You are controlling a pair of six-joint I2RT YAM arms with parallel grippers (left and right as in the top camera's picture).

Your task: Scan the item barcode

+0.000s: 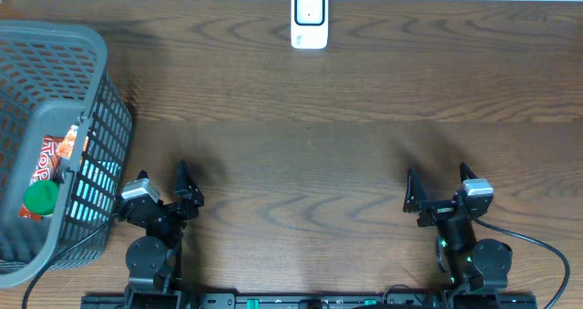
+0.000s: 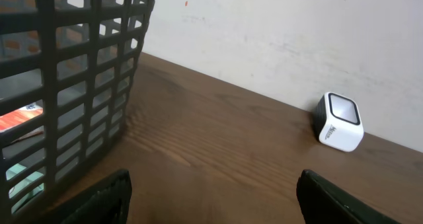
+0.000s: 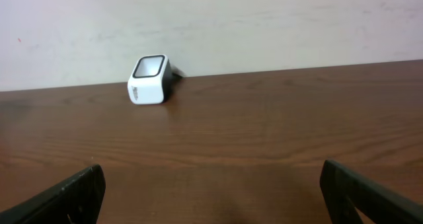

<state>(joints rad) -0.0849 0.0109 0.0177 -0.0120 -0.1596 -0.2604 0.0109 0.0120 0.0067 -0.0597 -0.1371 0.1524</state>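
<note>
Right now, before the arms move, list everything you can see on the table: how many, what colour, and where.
table: one, dark brown wood, under everything
basket: one, grey plastic lattice, left end of the table
snack packet: one, red and orange, inside the basket
green cap: one, round, inside the basket next to the packet; what it belongs to is hidden
scanner: one, white with a dark-rimmed window, middle of the far edge by the wall
left arm: one, black, near edge beside the basket, jaws open and empty
right arm: one, black, near edge on the right, jaws open and empty
</note>
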